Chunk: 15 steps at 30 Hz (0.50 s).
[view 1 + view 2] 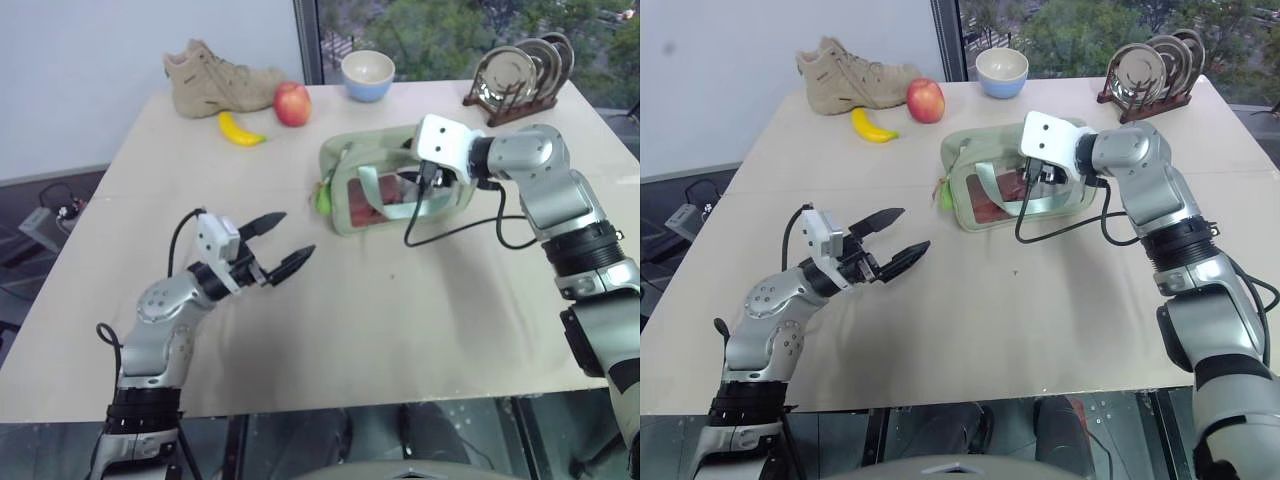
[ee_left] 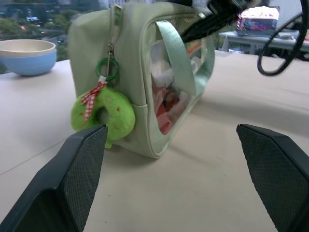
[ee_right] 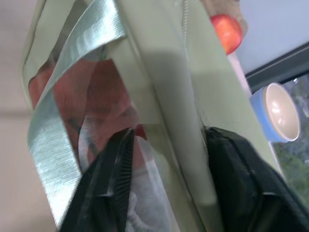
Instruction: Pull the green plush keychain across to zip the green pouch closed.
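The green pouch stands mid-table with a clear side, a pale green strap and red and white contents. The green plush keychain hangs by a ring from the zipper at the pouch's left end. My right gripper is at the pouch's upper edge, near the middle. In the right wrist view its fingers are either side of the upper edge, closing on the pouch. My left gripper hovers open, nearer me and left of the pouch, pointing at the keychain without touching it.
At the back of the table stand a tan shoe, a banana, a red apple, a blue bowl and a rack of plates. A black cable loops from my right wrist beside the pouch.
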Tool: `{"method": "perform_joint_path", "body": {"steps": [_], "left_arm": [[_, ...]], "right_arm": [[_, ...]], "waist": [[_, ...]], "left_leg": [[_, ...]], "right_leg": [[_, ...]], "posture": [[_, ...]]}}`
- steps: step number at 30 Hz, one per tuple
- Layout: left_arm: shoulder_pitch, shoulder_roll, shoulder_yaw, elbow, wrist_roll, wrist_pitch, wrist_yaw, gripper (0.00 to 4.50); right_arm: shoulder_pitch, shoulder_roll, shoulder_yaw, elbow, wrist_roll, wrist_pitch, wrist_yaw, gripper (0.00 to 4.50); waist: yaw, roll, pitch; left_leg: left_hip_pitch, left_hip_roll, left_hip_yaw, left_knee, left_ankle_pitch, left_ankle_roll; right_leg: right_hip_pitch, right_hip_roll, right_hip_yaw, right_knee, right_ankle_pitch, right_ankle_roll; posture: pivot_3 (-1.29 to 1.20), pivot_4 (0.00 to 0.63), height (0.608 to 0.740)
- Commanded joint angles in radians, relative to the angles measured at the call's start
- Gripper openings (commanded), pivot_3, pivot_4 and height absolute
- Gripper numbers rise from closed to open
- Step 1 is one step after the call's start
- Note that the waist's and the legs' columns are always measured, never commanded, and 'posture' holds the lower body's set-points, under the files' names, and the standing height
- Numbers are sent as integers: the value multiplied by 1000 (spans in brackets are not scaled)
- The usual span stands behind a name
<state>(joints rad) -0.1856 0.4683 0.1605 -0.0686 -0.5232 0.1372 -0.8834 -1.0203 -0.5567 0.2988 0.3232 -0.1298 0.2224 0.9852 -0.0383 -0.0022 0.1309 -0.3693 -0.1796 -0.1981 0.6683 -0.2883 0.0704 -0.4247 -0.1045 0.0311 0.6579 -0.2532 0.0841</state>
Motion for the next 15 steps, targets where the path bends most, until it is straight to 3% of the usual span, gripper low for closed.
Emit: {"method": "perform_joint_path", "body": {"steps": [1, 2, 3, 11, 15], "left_arm": [[12, -32, 51, -32, -91, 144, 119, 4500], [12, -37, 58, -34, -110, 181, 137, 4500], [10, -44, 67, -37, -135, 215, 151, 4500], [-113, -81, 114, 40, -188, 339, 293, 4500], [-207, -79, 81, 123, -86, 283, 334, 4500]], "right_arm": [[-1, 11, -51, -145, 60, 191, 20, 642], [5, 12, -54, -178, 65, 232, 16, 174], [9, 11, -54, -210, 68, 276, 9, 73], [47, 9, -26, -381, 79, 447, -16, 73], [87, -4, -12, -428, 74, 450, -22, 73]], "waist": [[-2, 0, 0], [-3, 0, 0], [-3, 0, 0], [6, 0, 0], [6, -1, 0]], "left_leg": [[0, 0, 0, 0, 0, 0], [0, 0, 0, 0, 0, 0], [0, 0, 0, 0, 0, 0], [-1, 0, -1, 1, 0, 0], [-1, 0, -1, 1, 0, 0]], "right_leg": [[0, 0, 0, 0, 0, 0], [0, 0, 0, 1, 0, 0], [0, 0, 0, 1, 0, 0], [0, 0, 0, 1, 0, 0], [0, -1, 0, 1, 0, 0]], "posture": [[0, 150, 740], [0, 150, 740], [0, 150, 740], [0, 150, 740], [0, 150, 740]]}}
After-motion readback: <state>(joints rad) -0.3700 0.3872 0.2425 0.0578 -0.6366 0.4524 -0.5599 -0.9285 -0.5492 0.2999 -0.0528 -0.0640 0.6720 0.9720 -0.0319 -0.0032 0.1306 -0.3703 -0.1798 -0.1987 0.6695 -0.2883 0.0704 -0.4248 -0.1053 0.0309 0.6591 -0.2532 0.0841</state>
